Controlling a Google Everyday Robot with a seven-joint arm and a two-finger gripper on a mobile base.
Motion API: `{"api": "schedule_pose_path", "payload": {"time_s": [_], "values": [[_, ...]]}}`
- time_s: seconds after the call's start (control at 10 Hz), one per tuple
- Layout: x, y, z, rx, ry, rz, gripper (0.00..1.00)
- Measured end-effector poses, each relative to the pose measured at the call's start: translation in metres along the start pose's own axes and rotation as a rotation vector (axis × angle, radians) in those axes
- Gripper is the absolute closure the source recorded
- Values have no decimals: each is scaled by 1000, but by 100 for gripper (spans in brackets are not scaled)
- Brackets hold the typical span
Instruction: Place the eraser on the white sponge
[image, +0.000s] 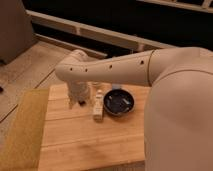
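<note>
My gripper (77, 101) hangs below the white arm (110, 67) over the far left part of the wooden table (85, 140), just left of the slim white bottle (98, 106). It is well above the table top. The arm and wrist cover what lies beneath them. I see no eraser and no white sponge; both are hidden or out of view. A small dark spot by the gripper's tip cannot be told apart from the gripper itself.
A black bowl (119, 102) stands right of the bottle at the table's far side. A yellowish mat (22, 130) lies along the table's left edge. The robot's white body (180, 115) fills the right side.
</note>
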Motion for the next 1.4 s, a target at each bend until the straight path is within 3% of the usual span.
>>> {"api": "schedule_pose_path", "payload": {"time_s": [0.2,0.4,0.7,1.0,1.4], "values": [[-18,10,-13,-4,-89,-131,35],[-23,4,-12,-22,-122,-174,35],[-18,-30,25,-52,-66,-170,35],[-21,-49,70,-75,38,-192,35],[-22,-50,73,-76,49,-193,35]]}}
